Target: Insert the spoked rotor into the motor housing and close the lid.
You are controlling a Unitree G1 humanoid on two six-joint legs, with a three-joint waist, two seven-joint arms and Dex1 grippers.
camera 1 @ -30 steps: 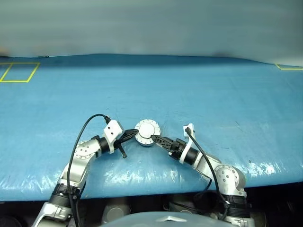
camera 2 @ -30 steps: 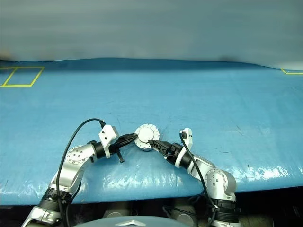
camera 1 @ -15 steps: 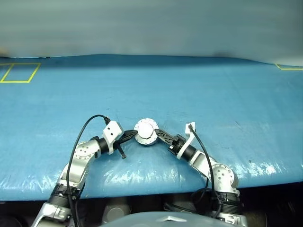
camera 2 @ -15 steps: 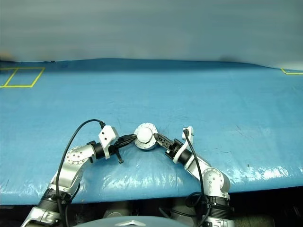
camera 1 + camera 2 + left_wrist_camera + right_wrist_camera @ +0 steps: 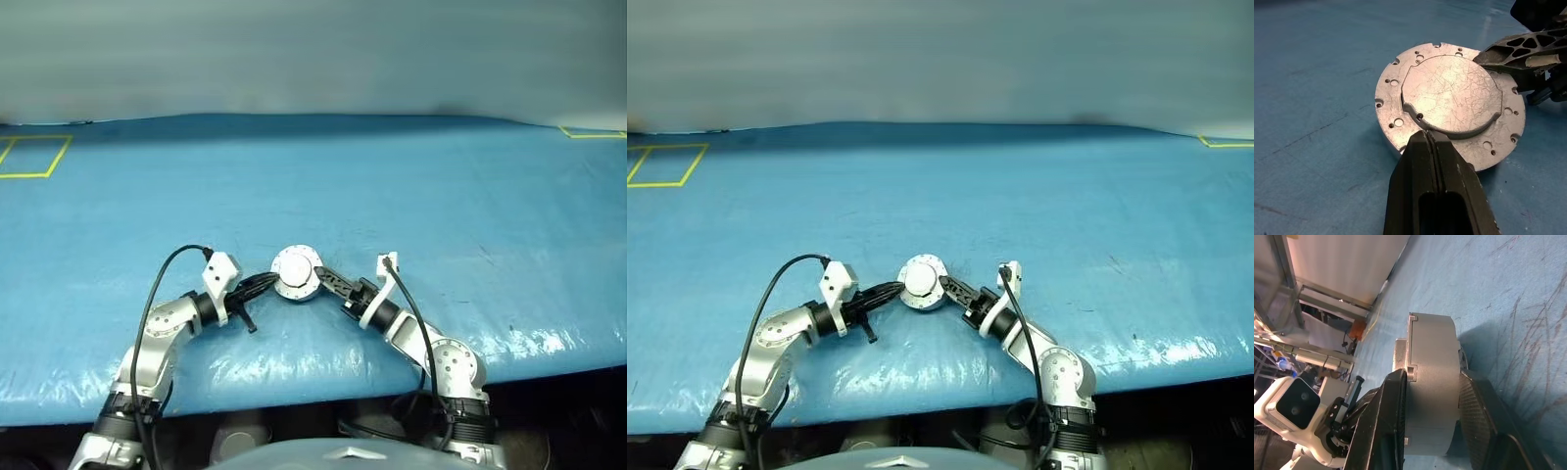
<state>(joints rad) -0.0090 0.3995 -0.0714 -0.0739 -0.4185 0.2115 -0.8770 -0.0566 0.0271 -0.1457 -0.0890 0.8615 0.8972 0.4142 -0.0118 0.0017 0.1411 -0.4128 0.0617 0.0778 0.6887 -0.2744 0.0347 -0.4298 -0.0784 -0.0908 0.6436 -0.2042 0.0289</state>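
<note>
Motor housing sits on blue worktop, near its front edge, btwn both arms. Lid is down flat, plain outer face w/ raised circle up, so windings and interior are hidden; can't tell if the spoked rotor is inside. Left end effector is closed, fingers pressed together, tip at lid's rim edge. Right end effector clamps the housing across its thickness, one finger over the lid top; lower finger mostly hidden in head views.
</note>
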